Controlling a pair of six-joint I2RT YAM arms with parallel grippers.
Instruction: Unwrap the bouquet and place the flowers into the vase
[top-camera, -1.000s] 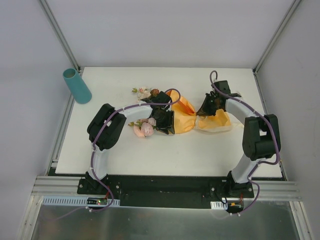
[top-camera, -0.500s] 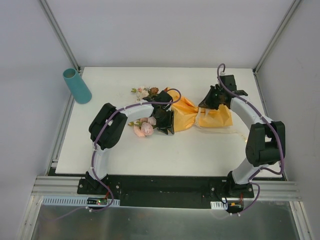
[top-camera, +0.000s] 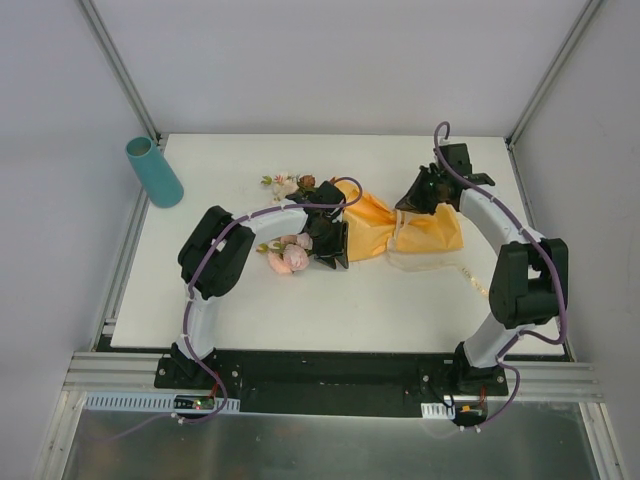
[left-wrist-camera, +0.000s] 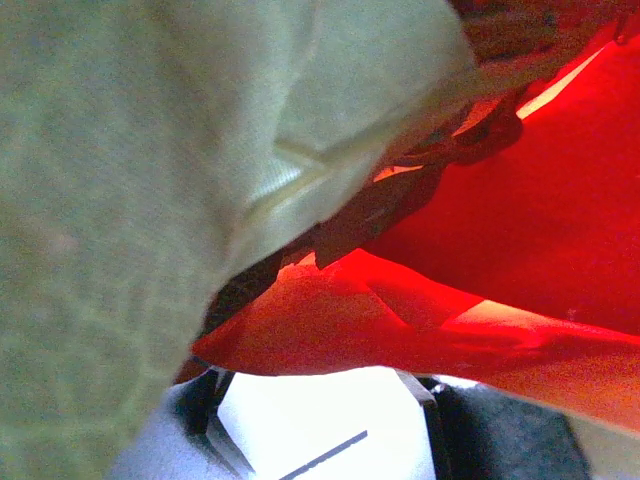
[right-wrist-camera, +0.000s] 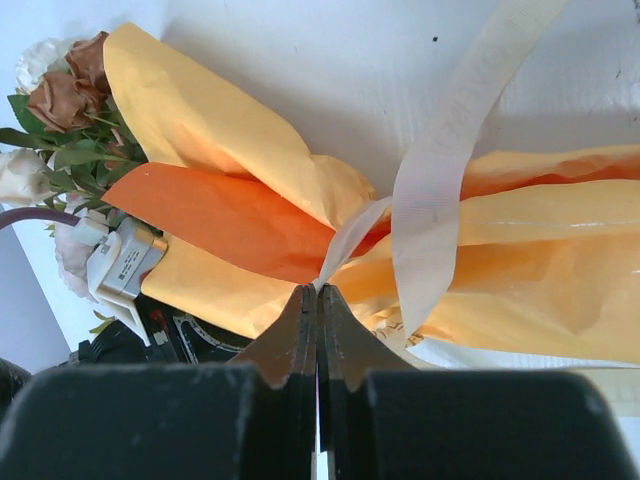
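White tabletop (top-camera: 300, 300) bears the bouquet (top-camera: 372, 225); right gripper (right-wrist-camera: 320, 290) has jaws together, pinching the cream ribbon (right-wrist-camera: 440, 180); left gripper (top-camera: 330, 240) has jaws partly behind a blurred leaf (left-wrist-camera: 150, 200), part open.

Crinkly orange paper (right-wrist-camera: 200, 120), faintly glossy, wrapped round the bouquet (top-camera: 375, 218), matt woven cream ribbon (right-wrist-camera: 440, 170), cloth-like petals on the flowers (right-wrist-camera: 60, 95), my right gripper (right-wrist-camera: 318, 295) in matt black plastic, smooth white matt table (top-camera: 300, 300), matt teal vase (top-camera: 153, 171) far left, bare metal rail (top-camera: 110, 378) along the near edge
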